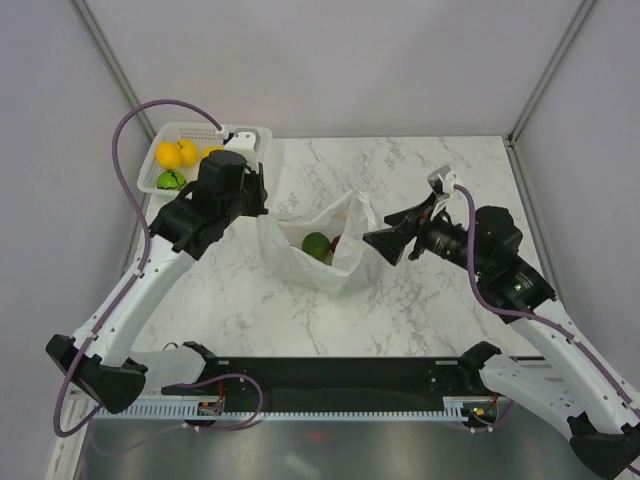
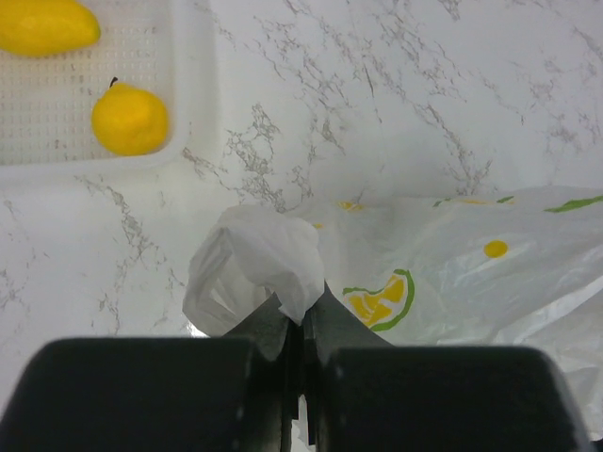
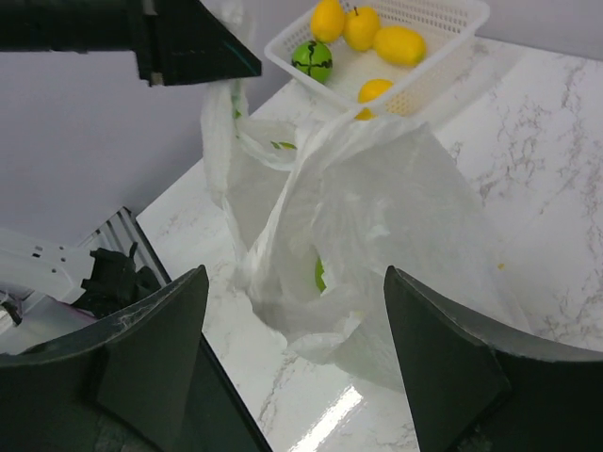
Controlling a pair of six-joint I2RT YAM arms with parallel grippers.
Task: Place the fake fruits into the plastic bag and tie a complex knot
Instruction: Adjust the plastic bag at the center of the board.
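The left tool (image 2: 301,318) is pinched tight on a handle of the plastic bag (image 1: 298,262). The right tool (image 3: 295,292) stands spread wide, empty; the bag, green fruit (image 1: 316,245) inside, sits just before it.

Nothing I could read anywhere: no words, labels, brands or numbers. The plastic bag (image 2: 452,273) mid-worktop (image 1: 450,170) had printed lemon and leaf pictures.

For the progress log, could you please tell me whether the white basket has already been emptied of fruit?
No, several yellow fruits and a green one lie in the white basket, seen from the right wrist.
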